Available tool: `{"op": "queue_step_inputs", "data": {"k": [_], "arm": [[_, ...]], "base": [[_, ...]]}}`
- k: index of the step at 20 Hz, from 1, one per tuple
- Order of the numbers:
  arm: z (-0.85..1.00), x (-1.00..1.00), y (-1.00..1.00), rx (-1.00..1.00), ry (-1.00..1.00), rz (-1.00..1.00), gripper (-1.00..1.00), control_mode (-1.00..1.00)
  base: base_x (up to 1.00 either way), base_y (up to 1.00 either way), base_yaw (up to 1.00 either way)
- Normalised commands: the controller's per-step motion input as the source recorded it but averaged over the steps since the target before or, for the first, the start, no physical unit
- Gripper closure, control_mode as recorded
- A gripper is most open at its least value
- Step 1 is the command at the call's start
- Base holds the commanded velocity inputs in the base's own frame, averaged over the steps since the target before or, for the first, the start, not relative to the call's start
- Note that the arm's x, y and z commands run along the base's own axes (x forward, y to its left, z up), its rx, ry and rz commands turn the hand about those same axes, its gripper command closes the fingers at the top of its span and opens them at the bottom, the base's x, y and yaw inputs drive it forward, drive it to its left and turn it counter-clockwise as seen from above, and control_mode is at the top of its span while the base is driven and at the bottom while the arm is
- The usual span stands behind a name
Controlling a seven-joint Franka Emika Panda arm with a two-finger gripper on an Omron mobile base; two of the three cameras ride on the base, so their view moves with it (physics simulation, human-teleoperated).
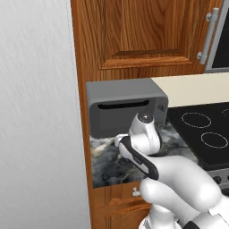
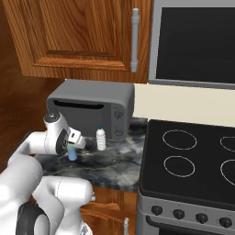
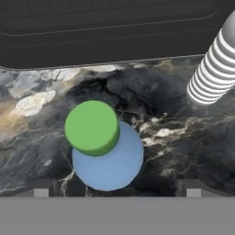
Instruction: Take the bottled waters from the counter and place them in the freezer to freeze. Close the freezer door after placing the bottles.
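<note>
In the left base view, the white arm rises from the lower right and bends toward the centre of the frame, its wrist hanging over the marble counter (image 1: 105,163) in front of the grey microwave (image 1: 125,107), with the brushed freezer (image 1: 38,116) filling the left side. In the right base view, the hand sits at the left-centre, poised directly above the blue-tinted bottle (image 2: 72,153), whose lower body peeks out beneath it; the whitish ribbed bottle (image 2: 101,138) stands upright just beside it toward the microwave, apart from the stovetop (image 2: 193,160) on the right. Both bottles stand with their long axes vertical, caps up, evidently so they can be taken from above. In the hand view, the gripper (image 3: 117,189) looks straight down: the green cap (image 3: 92,127) and the blue shoulder sit at lower centre, between the two widely parted finger tips (image 3: 40,189), nothing grasped. The ribbed bottle leans into the upper right corner. The approach appears lined up for a descent and pinch.
</note>
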Motion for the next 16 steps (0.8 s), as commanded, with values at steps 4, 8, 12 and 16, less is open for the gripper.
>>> {"op": "queue_step_inputs", "data": {"k": [4, 8, 12, 16], "arm": [[-0.06, 0.09, 0.01, 0.0, -0.01, 0.0, -1.0, -1.0], [0.0, 0.09, 0.0, 0.0, -0.02, 0.0, -1.0, -1.0], [-0.07, 0.14, 0.0, 0.0, -0.01, 0.0, -1.0, -1.0], [-0.04, 0.1, 0.0, 0.0, -0.08, 0.0, -1.0, -1.0]], "base": [[0.0, 0.0, 0.0], [0.0, 0.0, 0.0], [0.0, 0.0, 0.0], [0.0, 0.0, 0.0]]}}
